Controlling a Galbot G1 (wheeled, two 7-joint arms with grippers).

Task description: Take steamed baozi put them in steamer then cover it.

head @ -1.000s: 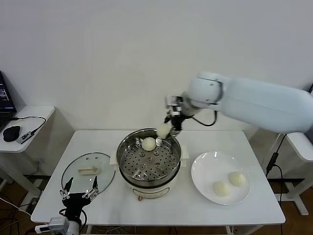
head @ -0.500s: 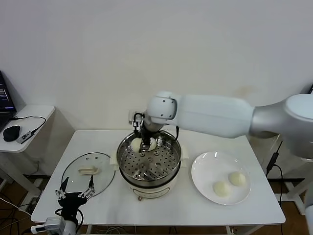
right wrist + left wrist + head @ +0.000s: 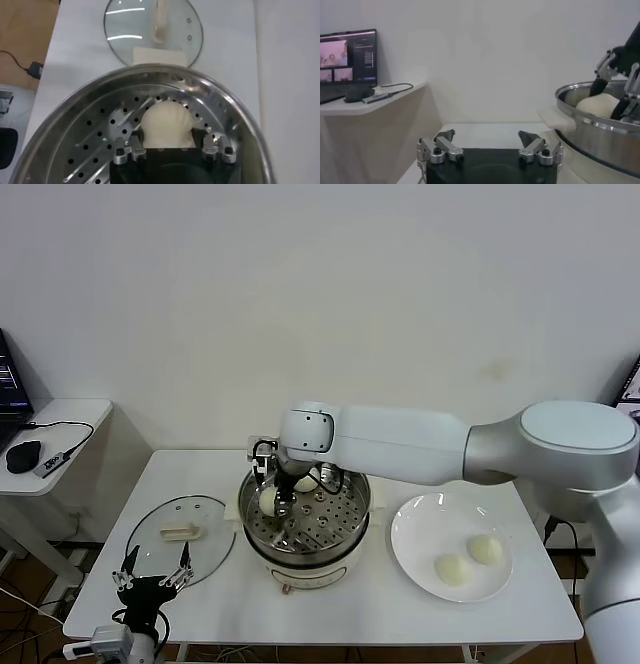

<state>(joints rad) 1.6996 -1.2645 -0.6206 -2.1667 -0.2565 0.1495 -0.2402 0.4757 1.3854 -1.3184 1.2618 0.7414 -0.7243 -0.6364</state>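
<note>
Idle left gripper (image 3: 150, 584) waited with spread jaws at the table's near left edge, just before the round clear glass cover (image 3: 180, 539), probably kept ready for later. Inside the shiny round steel steamer (image 3: 304, 521), the right gripper (image 3: 277, 498) pinched 1 cream-white bun (image 3: 166, 123) on the perforated tray; another bun (image 3: 308, 480) lay behind. 2 buns (image 3: 468, 559) lay on the flat white plate (image 3: 420, 529).

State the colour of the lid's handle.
Cream-white, on the glass lid's handle; the right wrist view shows it best.
</note>
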